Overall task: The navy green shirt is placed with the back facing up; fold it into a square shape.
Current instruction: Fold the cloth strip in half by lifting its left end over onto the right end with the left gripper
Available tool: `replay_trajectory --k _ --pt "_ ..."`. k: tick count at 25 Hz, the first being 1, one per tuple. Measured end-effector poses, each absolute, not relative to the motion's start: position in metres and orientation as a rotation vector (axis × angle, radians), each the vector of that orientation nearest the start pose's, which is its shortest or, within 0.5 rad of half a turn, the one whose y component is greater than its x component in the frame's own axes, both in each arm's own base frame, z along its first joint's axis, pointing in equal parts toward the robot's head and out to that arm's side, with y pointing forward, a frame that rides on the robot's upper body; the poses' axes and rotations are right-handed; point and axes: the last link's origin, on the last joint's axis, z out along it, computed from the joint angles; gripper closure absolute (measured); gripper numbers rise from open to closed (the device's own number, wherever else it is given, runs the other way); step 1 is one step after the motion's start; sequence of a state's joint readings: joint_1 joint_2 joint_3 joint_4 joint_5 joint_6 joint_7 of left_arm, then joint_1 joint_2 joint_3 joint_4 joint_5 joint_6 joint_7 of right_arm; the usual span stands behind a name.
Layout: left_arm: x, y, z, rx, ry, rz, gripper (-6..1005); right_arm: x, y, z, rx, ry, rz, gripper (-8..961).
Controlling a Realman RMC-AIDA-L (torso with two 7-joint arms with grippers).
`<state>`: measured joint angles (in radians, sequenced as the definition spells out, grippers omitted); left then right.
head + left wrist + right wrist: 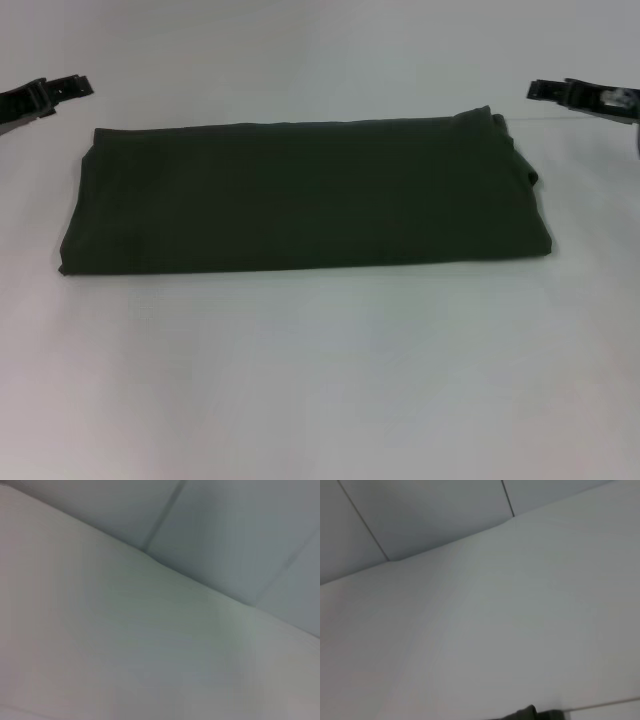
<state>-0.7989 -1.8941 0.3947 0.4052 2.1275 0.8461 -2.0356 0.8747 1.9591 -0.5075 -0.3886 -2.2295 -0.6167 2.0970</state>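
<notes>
Both grippers hang apart from the cloth: the left gripper (75, 87) off its far-left corner, the right gripper (545, 90) off its far-right corner; whether either is spread or pressed together, I cannot tell. On the tabletop (320, 380), mid-surface, the navy green shirt (305, 195) lies folded into a band, long axis running left-right. Squaring it likely means folding 1 short end over; each arm is equally near its own end.

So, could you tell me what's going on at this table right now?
The navy green shirt lies on the white table, folded into a wide rectangle, not a square. Neither gripper touches it: the left gripper sits beyond its far left corner, the right gripper beyond its far right corner.
</notes>
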Motion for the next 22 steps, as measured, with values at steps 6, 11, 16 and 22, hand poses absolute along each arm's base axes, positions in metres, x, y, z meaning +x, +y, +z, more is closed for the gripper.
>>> replay_trajectory --k 6,11,16,22 --pt "-0.297 0.429 0.103 -2.003 -1.437 -0.762 284 0.288 0.453 0.081 -1.894 1.374 0.655 239" --pt "-0.32 0.404 0.108 -1.95 -1.611 -0.757 113 0.289 0.424 0.099 -2.062 1.418 0.744 217" --pt "-0.337 0.39 0.107 -1.892 -1.703 -0.729 90 0.291 0.417 0.101 -2.1 1.44 0.737 176" --pt "-0.343 0.392 0.095 -1.89 -1.687 -0.628 91 0.295 0.414 0.099 -2.112 1.454 0.699 23"
